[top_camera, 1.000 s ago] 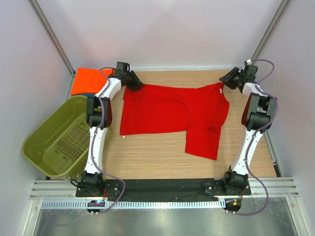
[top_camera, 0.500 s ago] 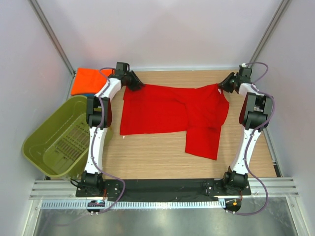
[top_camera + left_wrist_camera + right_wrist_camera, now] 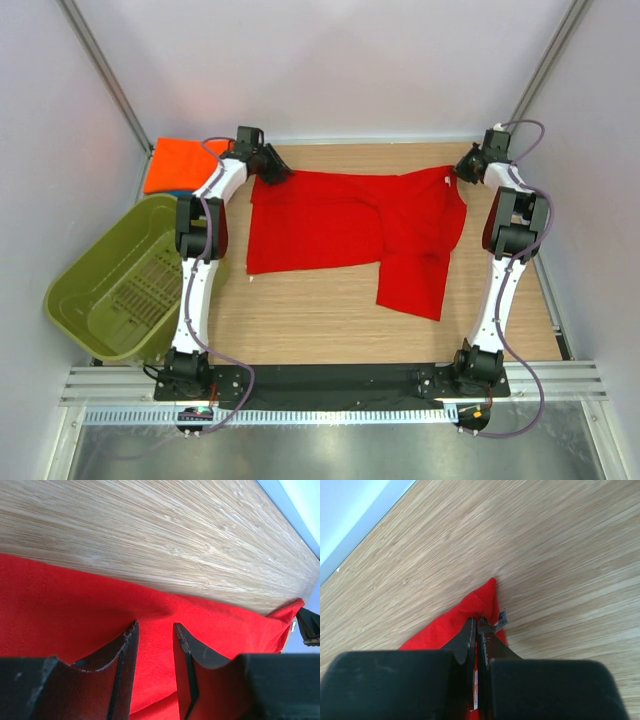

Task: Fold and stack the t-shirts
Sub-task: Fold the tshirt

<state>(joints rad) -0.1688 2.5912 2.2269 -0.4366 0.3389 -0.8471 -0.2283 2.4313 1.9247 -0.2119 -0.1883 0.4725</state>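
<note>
Two arms are stretched to the far side of the table (image 3: 320, 325), one on each far corner of the red t-shirt (image 3: 330, 220). The shirt lies flat on the wood across the far half. Its right part runs further down toward the near edge than its left part. A small white label (image 3: 447, 181) shows near its far right corner.

Over to the right gripper (image 3: 477, 622): the jaws are clamped tight together, and the pointed red corner of the shirt pokes out from between the fingers. That's a firm pinch on the cloth, right down at table level.

Now the left gripper (image 3: 155, 627): the jaws stand apart with a clear gap between the two fingers (image 3: 127, 645). Red cloth fills that gap and lies beneath them. The tips sit just inside the shirt's far edge, with bare wood beyond. Nothing looks pinched on this side, so it's released.

Off at the far left corner, the orange t-shirt (image 3: 180, 162) sits folded, apart from the red one. The green basket (image 3: 75, 285) rests tilted at the table's left edge, nearer than the orange shirt.
</note>
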